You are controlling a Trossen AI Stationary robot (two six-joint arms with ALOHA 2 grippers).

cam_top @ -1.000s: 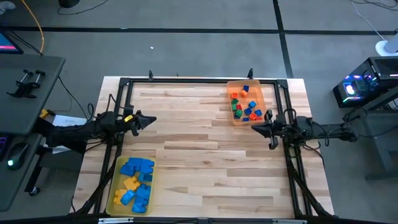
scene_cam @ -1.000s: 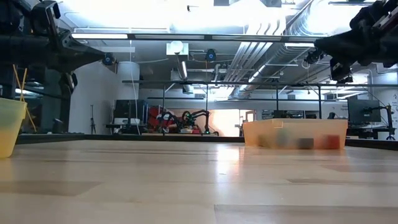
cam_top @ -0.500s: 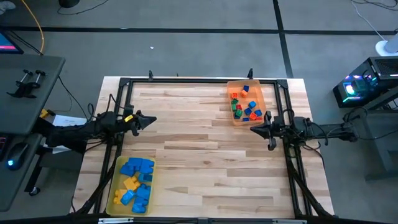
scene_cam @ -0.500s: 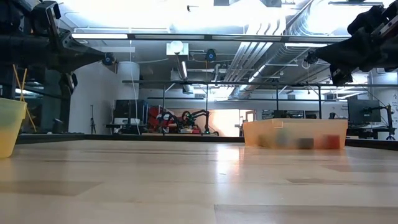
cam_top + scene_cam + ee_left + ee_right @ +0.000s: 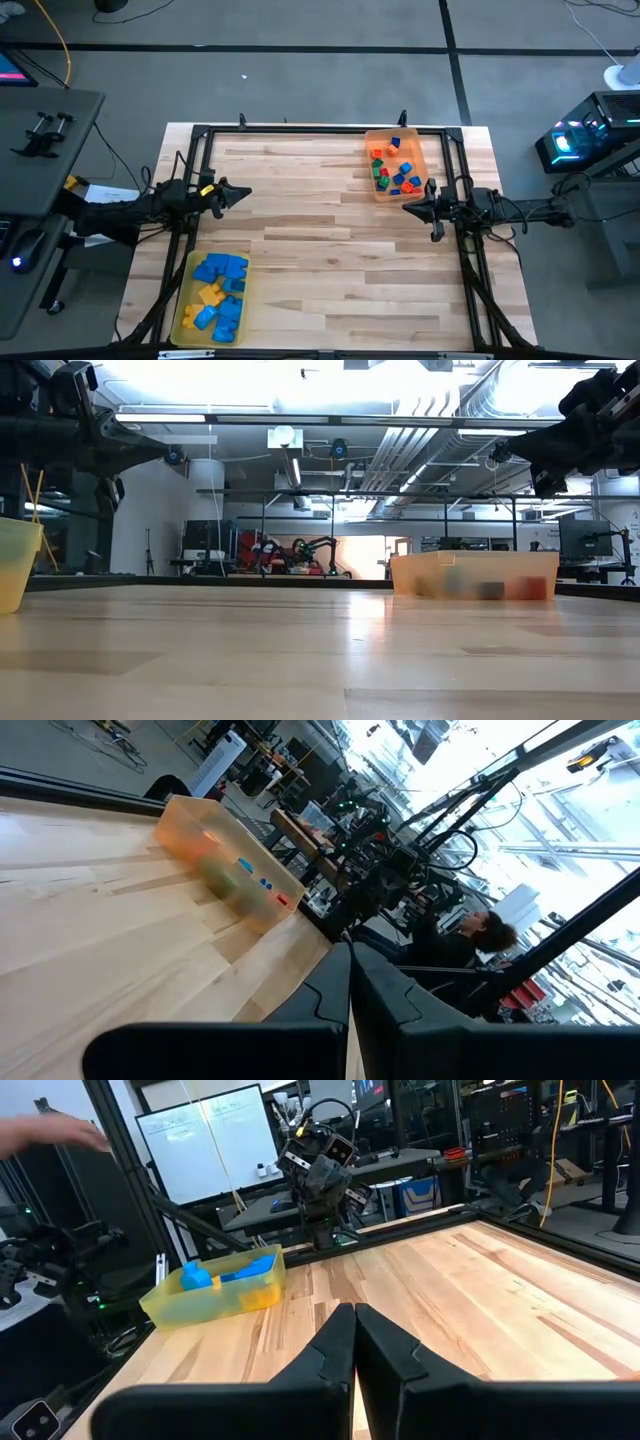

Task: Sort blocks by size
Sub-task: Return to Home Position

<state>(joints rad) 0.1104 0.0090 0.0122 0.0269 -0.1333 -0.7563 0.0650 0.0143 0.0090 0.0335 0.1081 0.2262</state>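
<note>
Larger blue and yellow blocks [image 5: 215, 295] lie in a translucent yellow tray [image 5: 186, 300] at the table's near left; the tray [image 5: 205, 1302] also shows in the right wrist view. Tiny red, green, blue and orange blocks [image 5: 393, 168] lie in a translucent orange tray [image 5: 375, 188] at the far right, and this tray [image 5: 225, 865] shows in the left wrist view too. My left gripper [image 5: 247, 194] hovers shut and level over the table's left edge, holding nothing. My right gripper [image 5: 406, 208] hovers shut and level at the right edge, just near of the orange tray, holding nothing.
A black metal frame [image 5: 300, 130] runs round the wooden table top. The wide middle of the table [image 5: 330, 250] is bare wood. A person's hand [image 5: 50, 1130] shows in the room beyond the table's left side, and another person [image 5: 480, 935] beyond its right side.
</note>
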